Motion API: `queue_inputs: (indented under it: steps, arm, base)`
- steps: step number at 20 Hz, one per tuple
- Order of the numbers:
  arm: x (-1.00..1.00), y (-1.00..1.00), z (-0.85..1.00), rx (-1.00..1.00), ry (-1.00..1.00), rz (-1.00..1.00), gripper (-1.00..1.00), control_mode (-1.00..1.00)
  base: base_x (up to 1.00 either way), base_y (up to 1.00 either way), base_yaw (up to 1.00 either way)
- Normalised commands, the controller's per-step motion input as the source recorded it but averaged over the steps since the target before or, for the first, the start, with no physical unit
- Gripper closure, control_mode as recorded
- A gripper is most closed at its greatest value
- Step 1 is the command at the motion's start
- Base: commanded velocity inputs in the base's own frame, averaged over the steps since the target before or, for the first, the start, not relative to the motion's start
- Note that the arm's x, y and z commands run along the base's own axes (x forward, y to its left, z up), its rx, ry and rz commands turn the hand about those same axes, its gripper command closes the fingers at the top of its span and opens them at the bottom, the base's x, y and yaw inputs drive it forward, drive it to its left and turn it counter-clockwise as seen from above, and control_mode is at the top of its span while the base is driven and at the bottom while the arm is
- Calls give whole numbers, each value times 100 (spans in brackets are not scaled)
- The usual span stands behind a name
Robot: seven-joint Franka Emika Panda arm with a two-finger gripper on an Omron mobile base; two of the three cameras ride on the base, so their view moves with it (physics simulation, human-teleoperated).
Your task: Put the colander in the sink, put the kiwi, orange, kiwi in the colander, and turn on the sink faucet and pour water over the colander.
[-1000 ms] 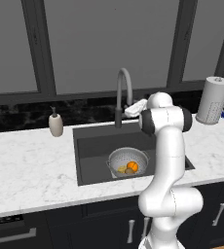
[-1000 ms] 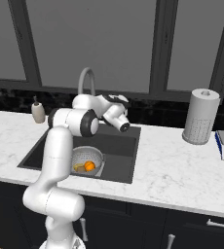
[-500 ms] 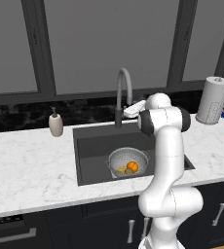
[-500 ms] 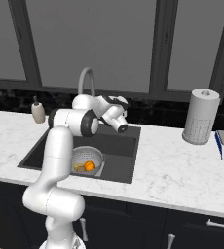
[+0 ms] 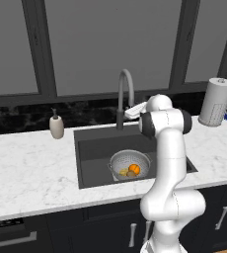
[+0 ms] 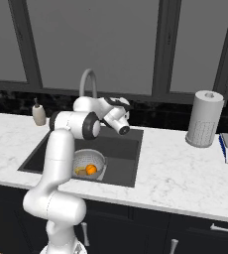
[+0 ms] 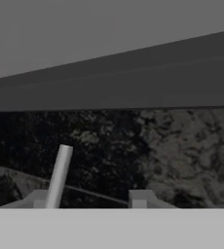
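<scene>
Colander (image 5: 130, 166) in sink (image 5: 93, 148) with orange (image 5: 133, 168) and brown fruit inside; fingers' (image 7: 139, 198) spacing unclear.

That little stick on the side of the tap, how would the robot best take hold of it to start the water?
Best gripped near its free upper end, one finger on each side. In the hand view the lever is a thin pale rod standing almost upright, just inside the left fingertip, so the gripper should probably shift a little left, then close across its narrow width from where it faces now.
</scene>
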Motion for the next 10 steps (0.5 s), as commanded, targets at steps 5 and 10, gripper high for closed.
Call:
queue_inputs:
  steps: [5,10]
  arm:
    - [2,-52,-7,0,0,-9,100,-100]
    - [0,-72,-9,0,0,-11,100,-100]
  base:
    - [0,0,0]
    - [0,0,0]
